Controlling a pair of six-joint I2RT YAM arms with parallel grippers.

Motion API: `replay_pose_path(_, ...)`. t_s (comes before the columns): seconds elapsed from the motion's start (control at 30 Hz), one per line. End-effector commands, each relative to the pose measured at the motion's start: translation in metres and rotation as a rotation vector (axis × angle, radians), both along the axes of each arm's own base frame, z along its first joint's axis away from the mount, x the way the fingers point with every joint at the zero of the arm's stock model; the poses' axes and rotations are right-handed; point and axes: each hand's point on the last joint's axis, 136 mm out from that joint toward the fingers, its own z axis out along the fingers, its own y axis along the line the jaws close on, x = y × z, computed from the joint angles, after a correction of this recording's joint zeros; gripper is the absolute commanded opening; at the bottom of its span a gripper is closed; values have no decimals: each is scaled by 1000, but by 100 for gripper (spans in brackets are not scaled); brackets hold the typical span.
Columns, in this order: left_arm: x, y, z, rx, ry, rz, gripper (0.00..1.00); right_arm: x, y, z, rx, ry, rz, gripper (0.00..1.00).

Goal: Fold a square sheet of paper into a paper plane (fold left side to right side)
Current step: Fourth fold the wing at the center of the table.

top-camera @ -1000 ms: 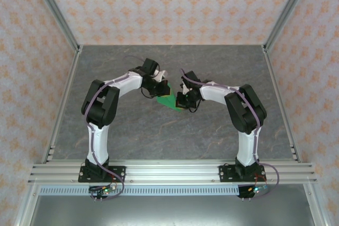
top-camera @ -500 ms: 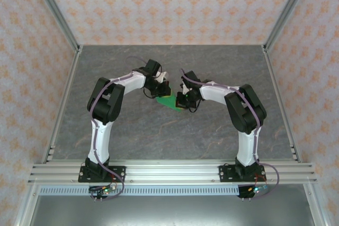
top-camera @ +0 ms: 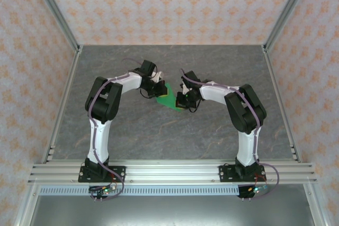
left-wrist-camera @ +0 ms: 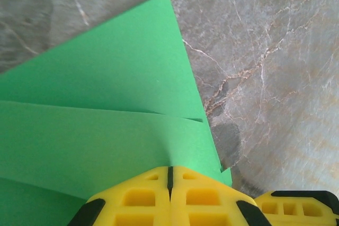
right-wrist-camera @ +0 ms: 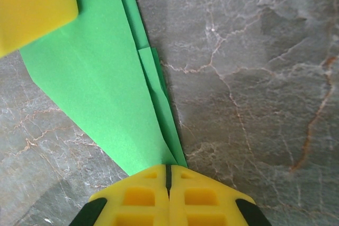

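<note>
The green paper plane (top-camera: pixel 169 99) lies flat on the grey marbled table, folded into a narrow pointed shape with layered flaps (left-wrist-camera: pixel 106 104). My left gripper (top-camera: pixel 160 89) is shut, its yellow fingertips (left-wrist-camera: pixel 170 169) pressed down on the paper's wide end near the right edge. My right gripper (top-camera: pixel 183 101) is shut too, its tips (right-wrist-camera: pixel 167 166) resting on the paper's pointed end (right-wrist-camera: pixel 100 78). The left gripper's fingers (right-wrist-camera: pixel 32 9) show at the top left of the right wrist view, on the paper. Part of the right gripper's fingers (left-wrist-camera: pixel 296 205) shows at the bottom right of the left wrist view.
The table (top-camera: pixel 169 136) is bordered by aluminium rails (top-camera: pixel 169 172) at the near edge and patterned walls on three sides. Both arms bend inward and meet at the table's middle.
The left arm's elbow has shifted and its gripper has slid slightly to the left along the paper. The right arm and the paper have stayed put.
</note>
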Motion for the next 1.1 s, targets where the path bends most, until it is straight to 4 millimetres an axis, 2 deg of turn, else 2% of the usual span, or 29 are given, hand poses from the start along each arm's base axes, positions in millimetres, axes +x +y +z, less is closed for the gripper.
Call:
replay_pose_path(0.0,19,48,-33,120,19,103,3,-48,-58,-57,-287,196,-13,0)
replay_pose_path(0.5,60,90,-28,166,8,167,3,-51,-59,-57,-290,202,-9,0)
replay_pose_path(0.77,73,125,-33,193,20,228,3,-50,-57,-55,-278,192,-8,0)
replay_pose_path(0.93,78,133,-19,172,1,243,7,-45,-45,-49,-209,169,-11,0)
replay_pose_path(1.07,83,131,9,138,-43,241,14,-34,-28,-35,-122,124,-10,0)
